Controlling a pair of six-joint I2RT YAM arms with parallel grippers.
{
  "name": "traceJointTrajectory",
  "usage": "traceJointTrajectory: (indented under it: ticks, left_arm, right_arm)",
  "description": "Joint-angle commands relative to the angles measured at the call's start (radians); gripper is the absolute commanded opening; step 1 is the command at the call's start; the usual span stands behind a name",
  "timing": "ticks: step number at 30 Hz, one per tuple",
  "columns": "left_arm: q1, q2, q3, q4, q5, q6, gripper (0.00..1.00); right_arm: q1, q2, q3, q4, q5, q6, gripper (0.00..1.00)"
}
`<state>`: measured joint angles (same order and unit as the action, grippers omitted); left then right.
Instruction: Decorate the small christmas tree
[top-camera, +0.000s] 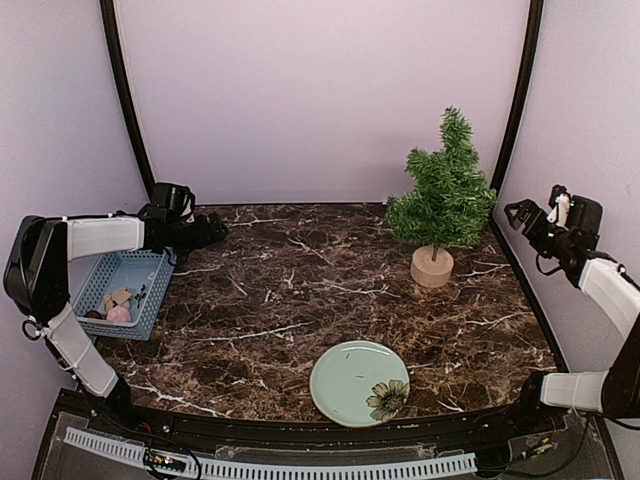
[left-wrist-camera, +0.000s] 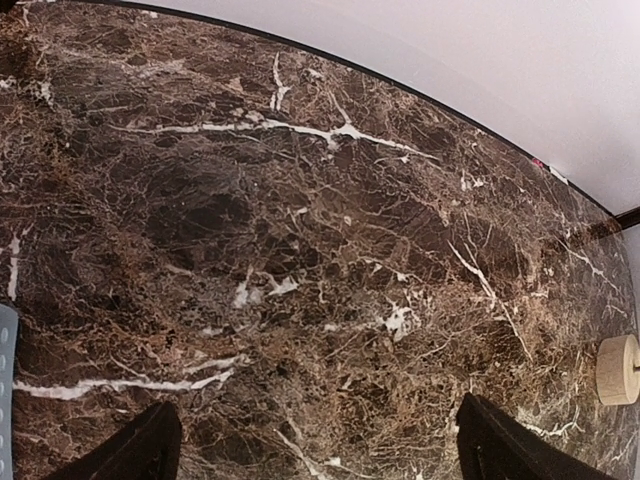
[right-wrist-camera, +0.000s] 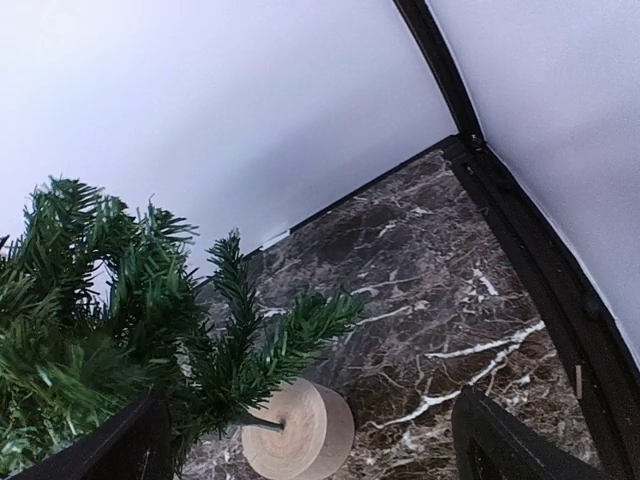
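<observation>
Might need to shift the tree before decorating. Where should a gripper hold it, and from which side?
Grip the small christmas tree by its round wood stump, coming in low from the right, where the open right gripper faces it. The stump looks solid and stands exposed below the bushy branches, which would likely just give.

The marble table (top-camera: 300, 300) bears a small christmas tree (top-camera: 445, 195), plate (top-camera: 345, 385) and basket (top-camera: 158, 295).

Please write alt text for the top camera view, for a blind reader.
A small christmas tree stands bare at the far right of a dark marble table, the open right gripper beside it. A blue basket sits left, by the open left gripper; a green plate lies in front.
</observation>
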<state>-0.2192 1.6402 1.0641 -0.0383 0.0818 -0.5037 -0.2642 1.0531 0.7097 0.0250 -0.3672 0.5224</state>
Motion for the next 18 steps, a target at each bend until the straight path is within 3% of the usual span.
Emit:
traceJointTrajectory:
  ticks: [1,6,12,18]
  left_arm:
    - [-0.008,0.002,-0.003,0.035,0.035,0.008,0.99]
    - [-0.008,-0.017,-0.02,0.078,0.042,0.005,0.99]
    - [-0.008,-0.03,-0.039,0.102,0.061,-0.009,0.99]
    - [-0.007,-0.056,-0.07,0.113,0.073,-0.016,0.99]
  right_arm:
    - [-0.007,-0.033,0.035,0.064,-0.118,0.035,0.98]
    - [-0.007,-0.121,0.0,0.03,-0.061,0.074,0.97]
    - [-0.032,-0.048,-0.125,0.099,-0.003,0.174,0.74]
    - [-0.033,0.132,-0.167,0.286,-0.102,0.216,0.6]
